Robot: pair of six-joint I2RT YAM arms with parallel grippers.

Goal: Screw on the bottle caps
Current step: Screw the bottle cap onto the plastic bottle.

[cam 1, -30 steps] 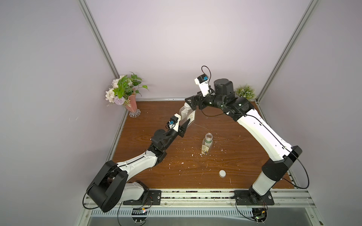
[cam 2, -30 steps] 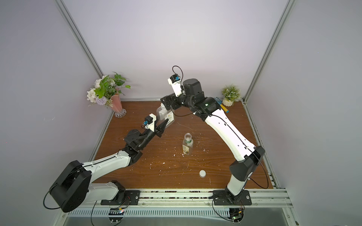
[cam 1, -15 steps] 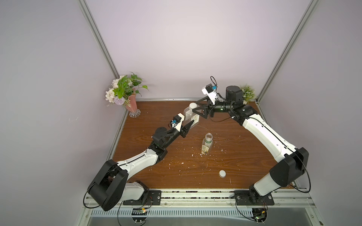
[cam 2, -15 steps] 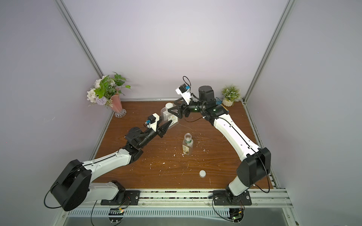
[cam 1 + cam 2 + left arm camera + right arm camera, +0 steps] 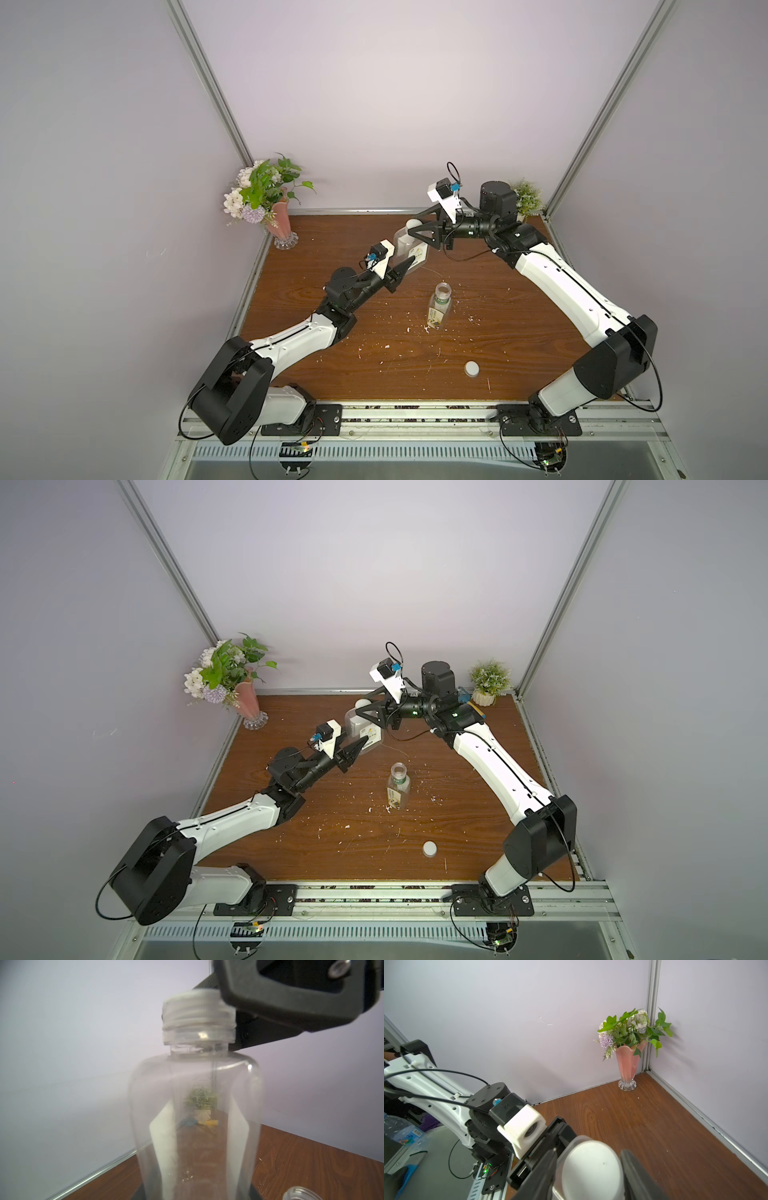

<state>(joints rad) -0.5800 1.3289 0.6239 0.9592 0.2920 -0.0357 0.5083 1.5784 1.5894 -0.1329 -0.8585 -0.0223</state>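
Observation:
My left gripper [image 5: 409, 262] [image 5: 361, 744] is shut on the lower body of the squarish clear bottle [image 5: 409, 249] [image 5: 195, 1115], holding it upright at the back of the table. A white bottle cap [image 5: 413, 224] [image 5: 197, 1012] [image 5: 591, 1169] sits on its neck. My right gripper [image 5: 415, 228] [image 5: 589, 1172] reaches in sideways, its black fingers [image 5: 542, 1174] closing on the cap's two sides. The round bottle [image 5: 439, 307] [image 5: 399, 787] with the green label stands open-necked mid-table. A second white cap [image 5: 471, 368] [image 5: 429, 848] lies loose near the front.
A pink vase of flowers [image 5: 278, 220] [image 5: 629, 1064] stands in the back left corner and a small potted plant [image 5: 525, 199] in the back right. White crumbs litter the wooden table [image 5: 519, 332]. Walls enclose three sides.
The right arm turned and shifted a little in its sideways reach, and its jaws went from wide open to half open around the cap. The left arm and bottle barely moved.

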